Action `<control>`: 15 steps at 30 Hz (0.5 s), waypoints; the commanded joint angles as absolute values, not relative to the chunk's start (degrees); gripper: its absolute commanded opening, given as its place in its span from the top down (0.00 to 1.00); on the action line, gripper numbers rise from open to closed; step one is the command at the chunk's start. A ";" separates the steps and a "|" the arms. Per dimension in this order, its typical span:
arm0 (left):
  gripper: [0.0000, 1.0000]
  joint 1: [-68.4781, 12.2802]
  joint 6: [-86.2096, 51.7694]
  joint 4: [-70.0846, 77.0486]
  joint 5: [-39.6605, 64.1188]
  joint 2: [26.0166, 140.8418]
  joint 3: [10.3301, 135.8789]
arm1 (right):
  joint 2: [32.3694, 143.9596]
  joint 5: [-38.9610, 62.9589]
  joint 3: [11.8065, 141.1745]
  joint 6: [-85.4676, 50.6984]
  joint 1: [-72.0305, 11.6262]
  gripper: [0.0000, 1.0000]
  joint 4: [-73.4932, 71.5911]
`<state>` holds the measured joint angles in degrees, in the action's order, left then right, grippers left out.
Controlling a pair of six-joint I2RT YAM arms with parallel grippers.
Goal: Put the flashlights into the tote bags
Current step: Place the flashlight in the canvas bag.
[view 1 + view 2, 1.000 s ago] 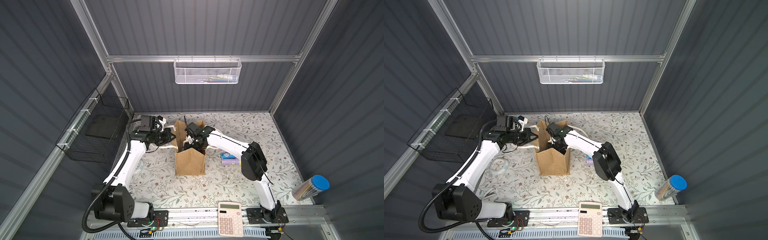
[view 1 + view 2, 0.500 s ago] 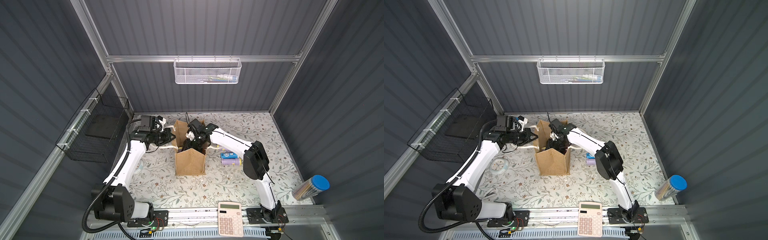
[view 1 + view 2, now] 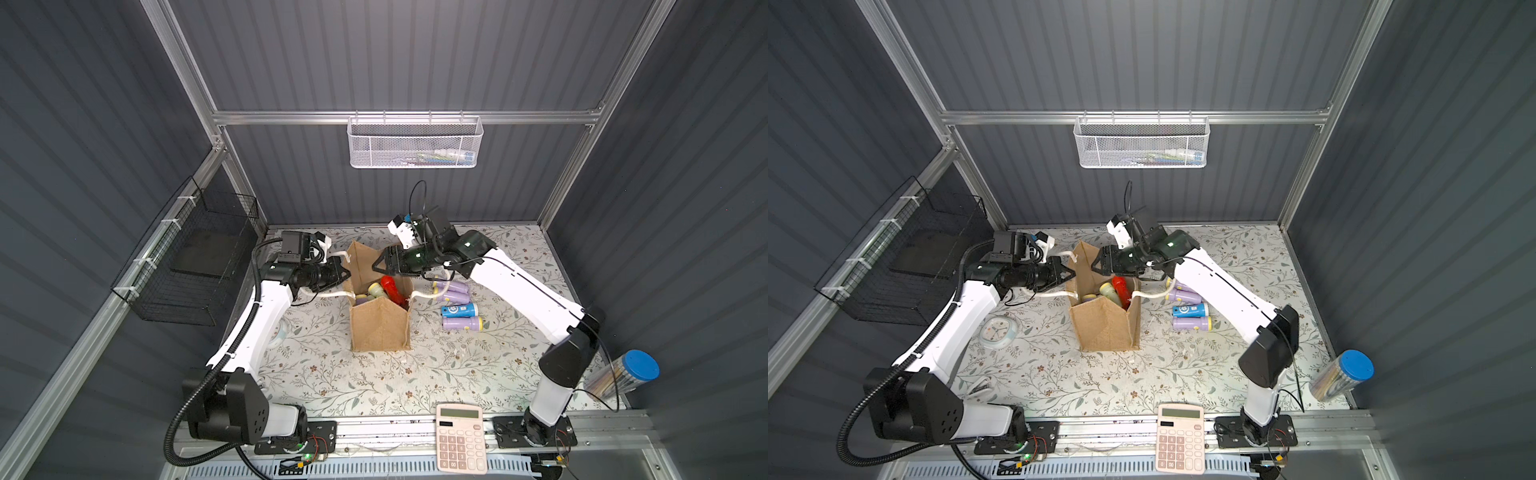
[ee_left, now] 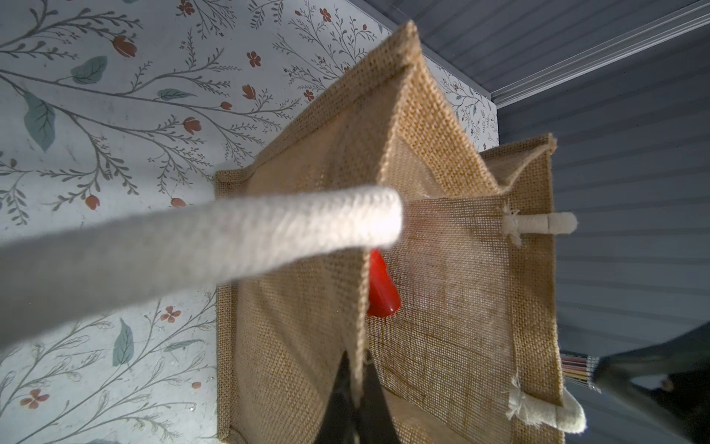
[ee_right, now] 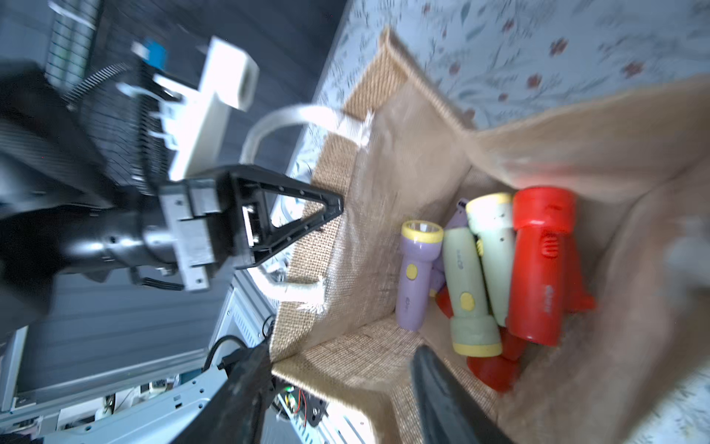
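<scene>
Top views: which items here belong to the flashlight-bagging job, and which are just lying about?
Job: tote bag; flashlights inside it; blue flashlight and lilac flashlights on the table; left claw pinching the bag wall; right claw, open.
Lying about: calculator; clock; blue-capped tube; white mesh basket; black wire basket.

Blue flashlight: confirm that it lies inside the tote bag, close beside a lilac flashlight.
Wrong about the place. Both top views show the blue flashlight lying on the table, outside the tote bag, close beside a lilac flashlight.
</scene>
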<state>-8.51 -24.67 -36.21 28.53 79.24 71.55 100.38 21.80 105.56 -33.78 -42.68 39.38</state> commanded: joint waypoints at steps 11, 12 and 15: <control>1.00 -8.17 -23.38 -36.39 28.39 78.40 74.19 | 80.41 2.36 85.00 -41.02 -34.62 0.36 37.85; 1.00 -8.17 -23.30 -36.39 28.43 78.40 74.19 | 79.47 1.82 83.66 -42.12 -33.86 0.35 38.71; 1.00 -8.17 -23.12 -36.30 28.05 78.42 73.96 | 76.56 1.11 78.34 -45.25 -31.23 0.35 40.98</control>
